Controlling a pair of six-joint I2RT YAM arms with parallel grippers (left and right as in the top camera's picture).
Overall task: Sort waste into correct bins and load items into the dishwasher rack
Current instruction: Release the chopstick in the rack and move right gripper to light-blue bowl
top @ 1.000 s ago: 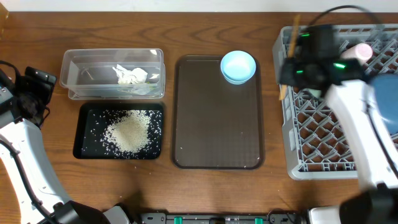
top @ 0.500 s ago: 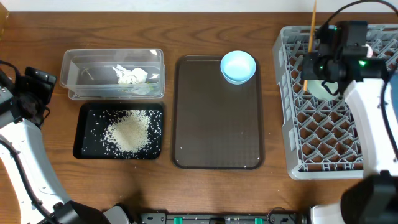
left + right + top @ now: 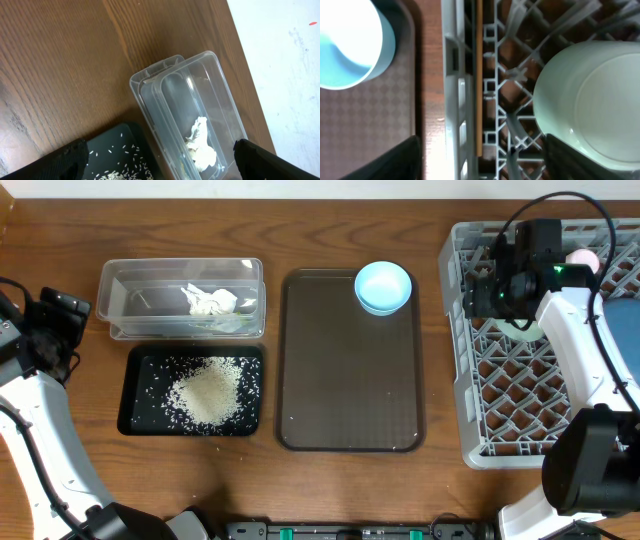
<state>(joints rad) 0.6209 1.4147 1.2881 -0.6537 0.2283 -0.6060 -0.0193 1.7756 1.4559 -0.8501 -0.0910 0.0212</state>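
Your right gripper (image 3: 492, 157), fingers spread, hangs over the dishwasher rack (image 3: 458, 380) left edge by the mint-green bowl (image 3: 592, 100) inside, light-blue bowl (image 3: 383, 287) on brown tray (image 3: 350, 400), left gripper (image 3: 165, 156) spread too.

Table (image 3: 330, 220): mid-brown wood w/ darker grain streaks. Serving tray (image 3: 350, 380): dark brown, fine diamond-check texture. Light-blue bowl (image 3: 383, 287) on its top-right corner, paler inside. L of the serving tray: clear tub (image 3: 115, 275), colourless, w/ white paper scrap (image 3: 208, 301); black tray (image 3: 135, 420) w/ off-white rice grains (image 3: 208, 392), dense cream heap in the middle, loose specks round it. R of the serving tray: dishwasher rack (image 3: 510, 410), grey lattice, brown wood showing thru. In it: v. pale mint-green bowl (image 3: 592, 100), pink cup (image 3: 581, 257), dark-blue bowl (image 3: 630, 340), thin tan stick (image 3: 479, 75).
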